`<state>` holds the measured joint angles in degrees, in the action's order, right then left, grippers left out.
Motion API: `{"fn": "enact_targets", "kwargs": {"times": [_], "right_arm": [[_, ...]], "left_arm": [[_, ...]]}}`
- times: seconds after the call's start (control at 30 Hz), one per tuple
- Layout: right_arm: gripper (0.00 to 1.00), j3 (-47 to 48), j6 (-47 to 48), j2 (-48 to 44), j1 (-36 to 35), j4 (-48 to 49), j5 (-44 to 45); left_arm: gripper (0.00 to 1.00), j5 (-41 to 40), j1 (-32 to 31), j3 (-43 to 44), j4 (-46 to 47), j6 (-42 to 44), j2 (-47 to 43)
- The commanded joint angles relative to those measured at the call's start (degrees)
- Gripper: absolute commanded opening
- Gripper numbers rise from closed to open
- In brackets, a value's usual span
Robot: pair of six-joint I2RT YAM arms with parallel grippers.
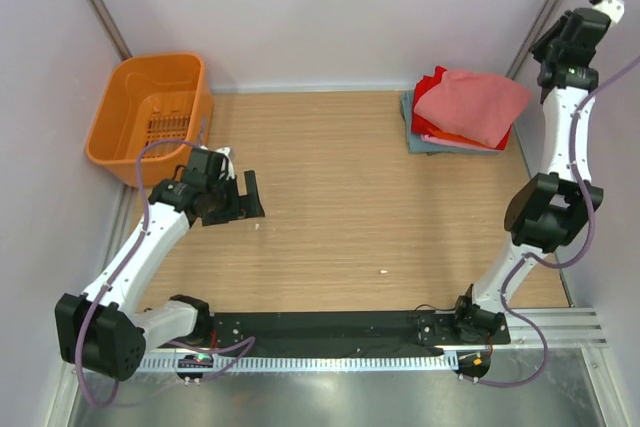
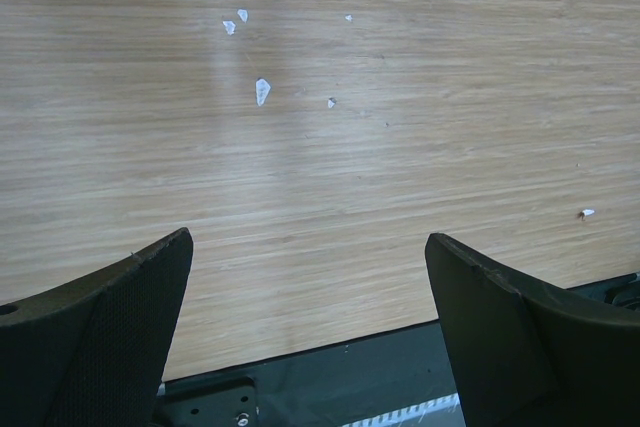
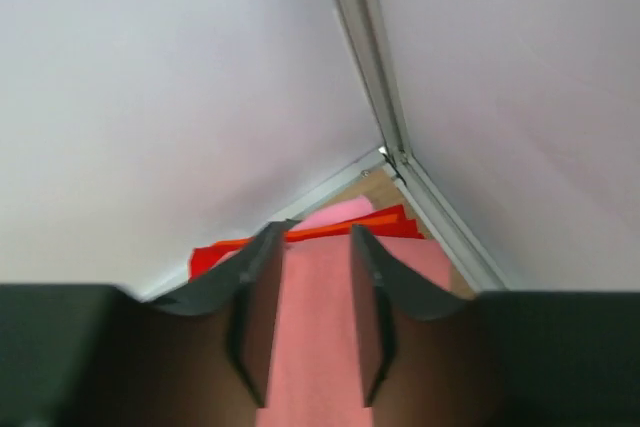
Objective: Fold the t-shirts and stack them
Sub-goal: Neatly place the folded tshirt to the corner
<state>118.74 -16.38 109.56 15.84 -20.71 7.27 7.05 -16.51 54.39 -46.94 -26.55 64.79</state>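
Observation:
The folded t-shirts lie stacked at the table's back right corner. A salmon-pink one [image 1: 470, 105] is on top, over bright red [image 1: 428, 87], orange [image 1: 455, 137] and grey-blue [image 1: 415, 139] layers. My right gripper [image 1: 560, 42] hangs raised above the stack's right side. In the right wrist view its jaws [image 3: 312, 231] stand partly apart with nothing between them; the salmon-pink shirt [image 3: 312, 337], a red edge [image 3: 210, 255] and a pale pink one [image 3: 345, 212] show beyond. My left gripper [image 1: 232, 187] [image 2: 308, 239] is wide open and empty over bare wood at the left.
An orange plastic basket [image 1: 150, 112] stands at the back left, just behind the left arm. Small white scraps [image 2: 262, 90] dot the wooden table [image 1: 340, 197]. The black base plate [image 1: 330, 332] runs along the near edge. Grey walls close in behind and at both sides.

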Motion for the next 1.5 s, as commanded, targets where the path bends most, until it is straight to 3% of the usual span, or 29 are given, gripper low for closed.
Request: {"fn": "enact_targets", "kwargs": {"times": [0.0,0.2,0.3,0.7,0.83,0.93,1.07,1.13,1.23,1.33,1.47], "right_arm": [[0.33,-7.5,-6.5,2.1,2.4,2.0,-12.6],[0.23,0.7,-9.1,12.6,4.3,2.3,-38.5],[0.22,4.1,-11.3,18.1,4.3,3.0,-44.7],[0.21,13.2,-13.9,33.8,7.1,10.6,-43.7],[0.27,15.5,-16.6,36.2,8.2,18.0,-44.9],[0.3,21.5,-16.6,38.3,8.5,16.5,-43.9],[0.41,17.1,-17.1,32.4,8.2,20.4,-43.5],[0.51,13.6,-18.2,26.5,8.1,27.2,-43.4],[0.58,10.1,-22.7,22.7,8.1,32.9,-45.0],[0.56,8.9,-28.5,20.6,8.0,36.3,-48.5],[0.44,0.7,-30.6,17.0,6.7,39.0,-50.3]], "left_arm": [[1.0,-0.6,-0.3,-0.3,1.1,0.2,-0.8],[1.0,-0.5,-0.4,-0.4,1.1,0.1,-0.6],[1.0,-0.5,-0.5,-0.3,1.1,0.2,0.0],[1.0,-0.8,-0.5,-0.3,1.0,0.3,1.7],[1.0,-1.0,-0.5,-0.2,0.9,0.3,2.5],[1.0,-1.0,-0.4,-0.2,0.9,0.3,2.7],[1.0,-1.2,-0.5,-0.2,0.8,0.2,2.1],[1.0,-1.3,-0.5,-0.2,0.9,0.1,1.7],[1.0,-1.5,-0.6,-0.2,1.0,0.1,1.1],[1.0,-1.4,-0.6,-0.2,0.9,0.1,0.9],[1.0,-1.7,-0.6,-0.3,1.0,0.0,0.2]]}}
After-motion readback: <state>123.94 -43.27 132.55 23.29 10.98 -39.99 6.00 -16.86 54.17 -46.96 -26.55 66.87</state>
